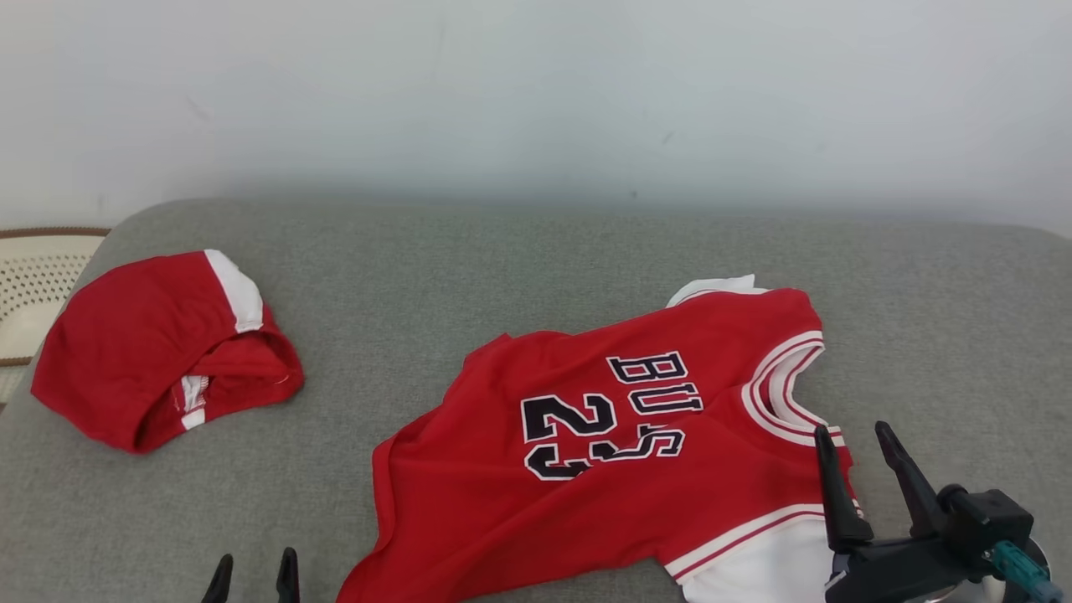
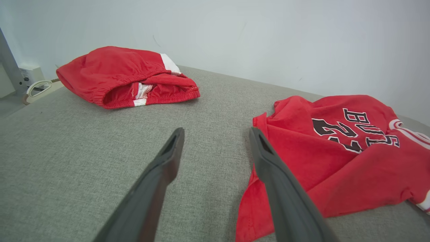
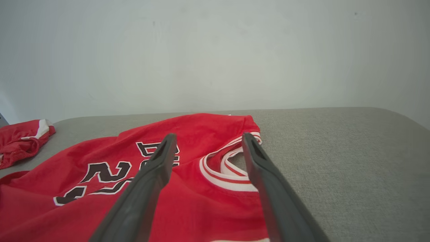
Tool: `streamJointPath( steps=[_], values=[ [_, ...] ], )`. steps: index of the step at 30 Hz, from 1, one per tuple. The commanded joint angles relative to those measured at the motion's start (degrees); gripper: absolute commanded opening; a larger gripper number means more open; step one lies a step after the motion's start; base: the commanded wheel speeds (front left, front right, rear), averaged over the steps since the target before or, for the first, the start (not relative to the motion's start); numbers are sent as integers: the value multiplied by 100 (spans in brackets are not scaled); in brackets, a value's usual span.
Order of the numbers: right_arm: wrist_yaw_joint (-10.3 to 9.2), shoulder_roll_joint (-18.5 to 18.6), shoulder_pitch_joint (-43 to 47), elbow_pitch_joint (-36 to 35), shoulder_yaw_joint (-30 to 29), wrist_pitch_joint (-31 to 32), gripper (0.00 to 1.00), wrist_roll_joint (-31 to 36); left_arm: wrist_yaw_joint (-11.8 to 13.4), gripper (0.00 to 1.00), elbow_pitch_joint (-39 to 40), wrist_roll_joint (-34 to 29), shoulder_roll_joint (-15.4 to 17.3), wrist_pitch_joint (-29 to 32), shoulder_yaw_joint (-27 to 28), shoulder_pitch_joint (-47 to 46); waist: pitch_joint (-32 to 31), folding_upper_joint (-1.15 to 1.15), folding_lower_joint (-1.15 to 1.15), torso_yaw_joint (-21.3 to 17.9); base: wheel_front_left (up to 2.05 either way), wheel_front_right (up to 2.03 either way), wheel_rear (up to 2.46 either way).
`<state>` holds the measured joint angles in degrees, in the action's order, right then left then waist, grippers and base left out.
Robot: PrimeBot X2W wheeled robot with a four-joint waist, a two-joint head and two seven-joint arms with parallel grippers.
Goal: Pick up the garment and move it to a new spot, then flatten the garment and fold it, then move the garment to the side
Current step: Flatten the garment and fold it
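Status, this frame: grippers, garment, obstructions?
Left gripper open, empty, beside hem. Right gripper open near collar. Red basketball jersey numbered 23 rumpled on grey fabric cushion. Red shorts apart, left.

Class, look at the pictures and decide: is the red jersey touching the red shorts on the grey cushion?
Apart. The head view shows the jersey and the shorts separated by a bare stretch of grey cushion.

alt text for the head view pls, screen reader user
A red jersey numbered 23 lies rumpled on a grey padded surface, collar toward the right. The open right gripper is at the collar; the open left gripper pokes in at the bottom edge, left of the hem. Bunched red shorts lie at far left.
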<state>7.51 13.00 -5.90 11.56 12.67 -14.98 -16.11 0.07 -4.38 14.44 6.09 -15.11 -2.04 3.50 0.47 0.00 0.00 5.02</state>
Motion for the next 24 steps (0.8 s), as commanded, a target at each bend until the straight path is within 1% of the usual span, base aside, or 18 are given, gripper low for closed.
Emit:
streamJointPath(
  steps=[1,6,11,24],
  values=[
    [-4,23,109,-28,-17,-21,100,54,-20,100,2,-77,-33,-15,103,47,-56,0,0,-82,0,0,0],
    [-4,-25,175,-137,-112,-21,100,130,-34,100,101,-239,-96,-14,263,-4,-74,0,0,-187,0,0,0],
    [-4,-135,241,-442,-172,-21,100,242,-125,100,100,-434,-155,-15,376,-138,-103,0,0,-302,0,0,0],
    [-4,-184,285,-460,-87,-21,100,298,-307,100,-57,-684,-255,-15,400,-305,-241,0,0,-508,0,0,0]
  ],
)
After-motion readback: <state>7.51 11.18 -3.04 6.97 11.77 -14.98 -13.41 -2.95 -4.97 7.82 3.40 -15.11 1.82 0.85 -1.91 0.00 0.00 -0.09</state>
